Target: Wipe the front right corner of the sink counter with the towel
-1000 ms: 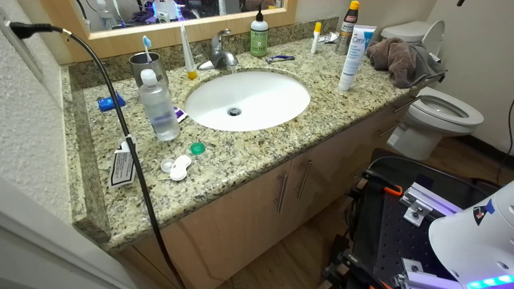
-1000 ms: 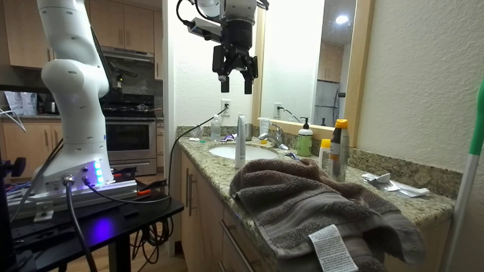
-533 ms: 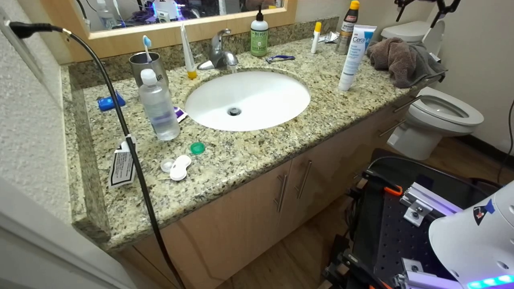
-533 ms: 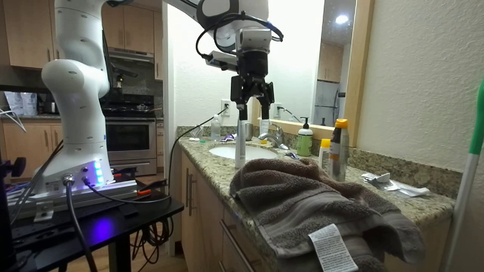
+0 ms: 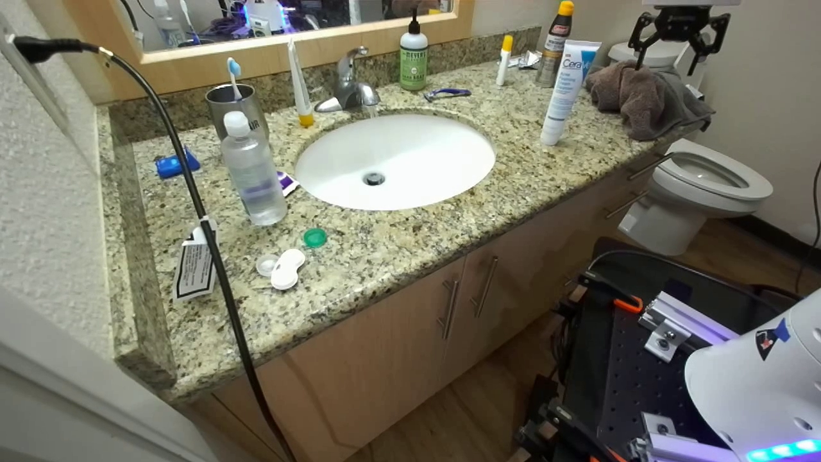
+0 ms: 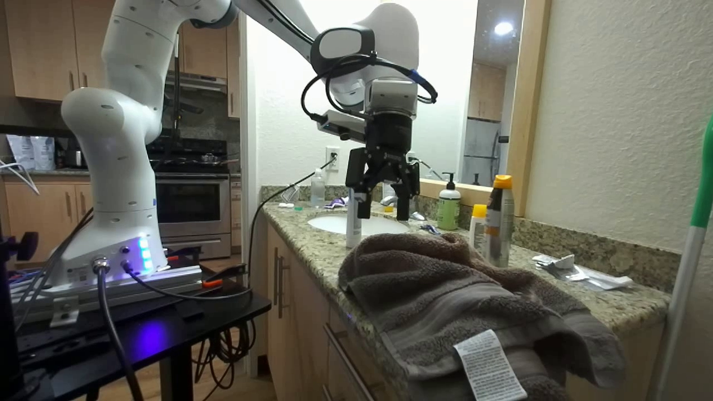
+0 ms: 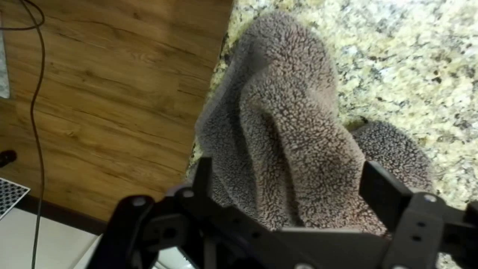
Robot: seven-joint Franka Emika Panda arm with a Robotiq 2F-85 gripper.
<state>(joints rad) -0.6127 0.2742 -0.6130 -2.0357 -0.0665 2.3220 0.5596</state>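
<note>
at the toilet (image 5: 693, 202) end of the counter (image 5: 410, 234), in an exterior view, your towel (image 5: 632, 96) lies bunched near the white tube (image 5: 567, 96), and the gripper (image 5: 666, 70) hangs over that end with its tips well apart. one tip overlaps the brown fold from this angle, but you can't judge depth or contact from it.

in an exterior view you see both fingers (image 6: 403, 209) pointing straight down, nothing held between them. a gap shows between their tips and the top fold, so you probably aren't touching yet. the towel lies below the tips and spreads from there toward this viewpoint; the corner you're meant to wipe is most likely under it, though you can't see it from here.

in the wrist view, you get the line-up that the grasp turns on. the thick ridge of the towel runs away from the gripper, roughly along the counter's front edge, with the wooden floor (image 7: 130, 93) off to the left. your fingers stand on either side of that ridge, so its long axis lies about square to the way they'd close. a straight drop should bring cloth between them; watch the edge-side finger, which sits close to the rim and might slip past it.
</note>
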